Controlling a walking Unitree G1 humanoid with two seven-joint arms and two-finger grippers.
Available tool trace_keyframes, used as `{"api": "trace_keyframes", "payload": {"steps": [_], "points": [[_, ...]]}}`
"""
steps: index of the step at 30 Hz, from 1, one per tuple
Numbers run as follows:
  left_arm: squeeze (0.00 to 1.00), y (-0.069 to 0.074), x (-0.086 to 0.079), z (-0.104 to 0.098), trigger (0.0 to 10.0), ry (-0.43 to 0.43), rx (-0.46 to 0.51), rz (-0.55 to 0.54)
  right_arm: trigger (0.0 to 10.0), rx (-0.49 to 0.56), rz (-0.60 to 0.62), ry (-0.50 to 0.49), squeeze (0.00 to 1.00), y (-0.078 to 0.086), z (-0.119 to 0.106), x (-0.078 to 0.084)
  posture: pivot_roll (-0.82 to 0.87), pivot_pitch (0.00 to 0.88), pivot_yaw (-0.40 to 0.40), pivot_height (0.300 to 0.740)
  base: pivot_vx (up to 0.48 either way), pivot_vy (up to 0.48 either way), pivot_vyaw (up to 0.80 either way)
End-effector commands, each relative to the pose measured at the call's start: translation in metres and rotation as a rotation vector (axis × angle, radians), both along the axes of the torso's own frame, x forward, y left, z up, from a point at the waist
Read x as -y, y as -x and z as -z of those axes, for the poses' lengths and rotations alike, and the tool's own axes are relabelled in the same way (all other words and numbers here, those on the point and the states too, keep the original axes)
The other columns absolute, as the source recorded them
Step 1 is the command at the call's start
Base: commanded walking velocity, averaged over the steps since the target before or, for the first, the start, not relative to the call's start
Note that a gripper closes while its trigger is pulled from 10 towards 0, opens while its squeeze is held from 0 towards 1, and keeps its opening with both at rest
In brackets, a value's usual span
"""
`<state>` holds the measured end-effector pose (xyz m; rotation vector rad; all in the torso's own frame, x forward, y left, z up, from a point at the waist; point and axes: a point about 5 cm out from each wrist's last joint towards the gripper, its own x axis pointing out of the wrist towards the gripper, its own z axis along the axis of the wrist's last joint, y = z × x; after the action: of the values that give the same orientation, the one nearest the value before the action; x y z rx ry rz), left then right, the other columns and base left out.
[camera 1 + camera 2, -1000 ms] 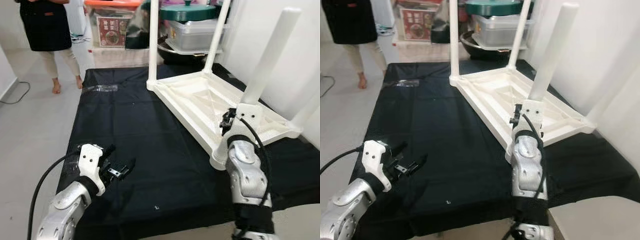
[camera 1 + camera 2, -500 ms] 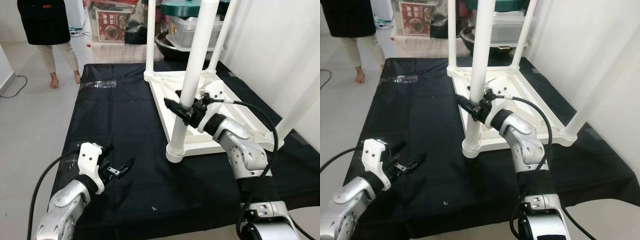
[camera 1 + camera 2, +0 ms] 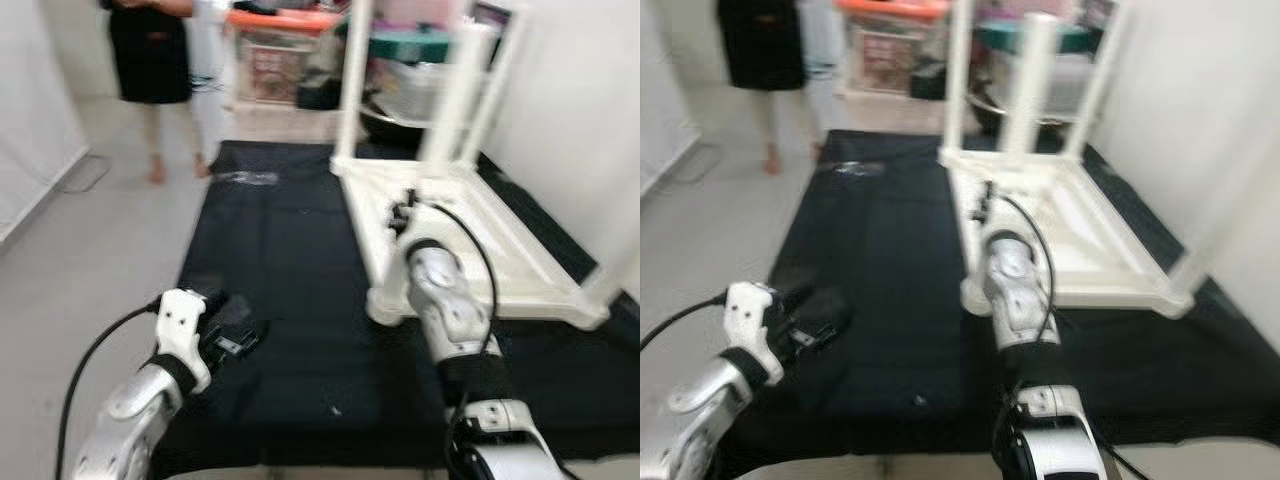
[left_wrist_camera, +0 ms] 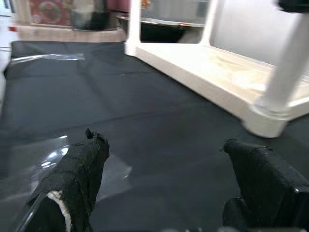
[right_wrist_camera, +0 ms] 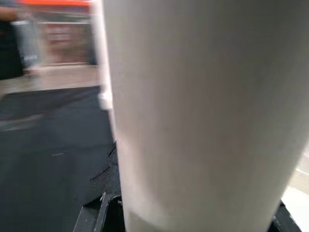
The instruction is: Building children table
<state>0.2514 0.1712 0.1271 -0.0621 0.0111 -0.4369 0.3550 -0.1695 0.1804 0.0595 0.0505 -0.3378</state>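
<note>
The black mat (image 3: pixel 280 260) covers a raised worktable. The white children table (image 3: pixel 500 250) lies upside down on it at 1 o'clock, legs up. The near leg (image 5: pixel 193 96) stands right in front of the right jaws, at the 12 o'clock end of the right arm (image 3: pixel 445 310); whether they clamp it cannot be told. The left jaws hang wide open and empty over the mat at 8 o'clock.

Risks:
- A side push on the leg may tilt it in its socket
- The light table may slide on the mat
- Blurred head views make misjudged reach likely
</note>
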Motion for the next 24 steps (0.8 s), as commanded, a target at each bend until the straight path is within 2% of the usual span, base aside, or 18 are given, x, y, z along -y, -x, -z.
{"api": "trace_keyframes", "payload": {"steps": [1,2,5,6,7,8,9,11,12,13,14,16,17,19,20,22,23,24], "points": [[0.00,-0.001,0.003,-0.002,10.0,0.002,0.004,0.022,0.0,-0.214,0.167,-0.001,0.00,0.019,0.040,0.028,0.04,0.000,-0.073,0.740,0.000,0.000,0.00],[0.00,-0.001,0.003,-0.002,10.0,0.002,0.004,0.022,0.0,-0.214,0.167,-0.001,0.00,0.019,0.040,0.028,0.04,0.000,-0.073,0.740,0.000,0.000,0.00],[0.00,-0.002,0.004,-0.002,10.0,0.000,0.003,0.021,0.0,-0.194,0.194,0.013,0.00,0.037,0.032,0.022,0.04,0.000,-0.065,0.740,0.000,0.000,0.00],[0.00,-0.003,0.004,-0.002,10.0,-0.001,0.003,0.020,1.1,-0.180,0.189,0.027,0.00,0.040,0.029,0.018,0.04,0.000,-0.066,0.740,0.000,0.000,0.00],[0.00,-0.003,0.004,-0.002,10.0,-0.001,0.003,0.020,1.1,-0.180,0.189,0.027,0.00,0.040,0.029,0.018,0.04,0.000,-0.066,0.740,0.000,0.000,0.00],[0.00,-0.003,0.004,-0.002,10.0,-0.002,0.003,0.018,1.8,-0.174,0.200,0.035,0.00,0.039,0.028,0.014,0.04,0.000,-0.068,0.740,0.000,0.000,0.00],[0.00,-0.003,0.003,-0.002,10.0,-0.003,0.004,0.016,10.0,-0.188,0.148,0.037,0.00,0.034,0.030,0.007,0.04,0.000,-0.075,0.740,0.000,0.000,0.00],[0.00,-0.002,0.002,-0.002,10.0,-0.001,0.006,0.009,10.0,-0.107,-0.067,-0.052,0.00,0.023,0.023,-0.012,0.05,0.000,-0.077,0.740,0.000,0.000,0.00],[0.00,-0.002,0.001,-0.002,10.0,-0.001,0.007,0.007,10.0,-0.040,-0.152,-0.084,1.00,0.018,0.010,-0.019,0.05,0.000,-0.086,0.740,0.000,0.000,0.00],[0.00,-0.003,0.001,-0.002,10.0,0.000,0.008,0.006,10.0,0.017,-0.268,-0.107,1.00,0.012,-0.003,-0.026,0.05,0.000,-0.087,0.740,0.000,0.000,0.00],[0.00,-0.003,0.001,-0.002,10.0,0.000,0.008,0.006,10.0,0.017,-0.268,-0.107,1.00,0.012,-0.003,-0.026,0.05,0.000,-0.087,0.740,0.000,0.000,0.00],[0.00,-0.003,0.001,-0.002,10.0,0.001,0.008,0.005,10.0,0.068,-0.464,-0.120,1.00,0.003,-0.023,-0.036,0.05,0.000,-0.088,0.740,0.000,0.000,0.00],[0.00,-0.004,0.000,-0.002,10.0,0.001,0.009,0.005,10.0,0.073,-0.570,-0.123,0.69,0.000,-0.029,-0.040,0.05,0.000,-0.088,0.740,0.000,0.000,0.00],[0.00,-0.004,0.000,-0.002,10.0,0.000,0.009,0.005,10.0,0.074,-0.630,-0.124,0.69,-0.001,-0.032,-0.042,0.05,0.000,-0.088,0.740,0.000,0.000,0.00],[0.00,-0.004,0.001,-0.003,10.0,0.001,0.009,0.005,10.0,0.037,-0.690,-0.133,0.00,-0.005,-0.034,-0.043,0.06,0.000,-0.093,0.740,0.000,0.000,0.00],[0.00,-0.005,0.001,-0.003,10.0,0.001,0.011,0.007,10.0,0.073,-0.900,-0.146,0.00,-0.004,-0.044,-0.051,0.07,0.000,-0.098,0.740,0.000,0.000,0.00],[0.00,-0.005,0.001,-0.003,10.0,0.001,0.011,0.007,10.0,0.073,-0.900,-0.146,0.00,-0.004,-0.044,-0.051,0.07,0.000,-0.098,0.740,0.000,0.000,0.00],[0.00,-0.005,0.002,-0.003,10.0,0.002,0.011,0.007,10.0,0.094,-0.986,-0.145,0.00,-0.002,-0.046,-0.055,0.07,0.000,-0.098,0.740,0.000,0.000,0.00]]}}
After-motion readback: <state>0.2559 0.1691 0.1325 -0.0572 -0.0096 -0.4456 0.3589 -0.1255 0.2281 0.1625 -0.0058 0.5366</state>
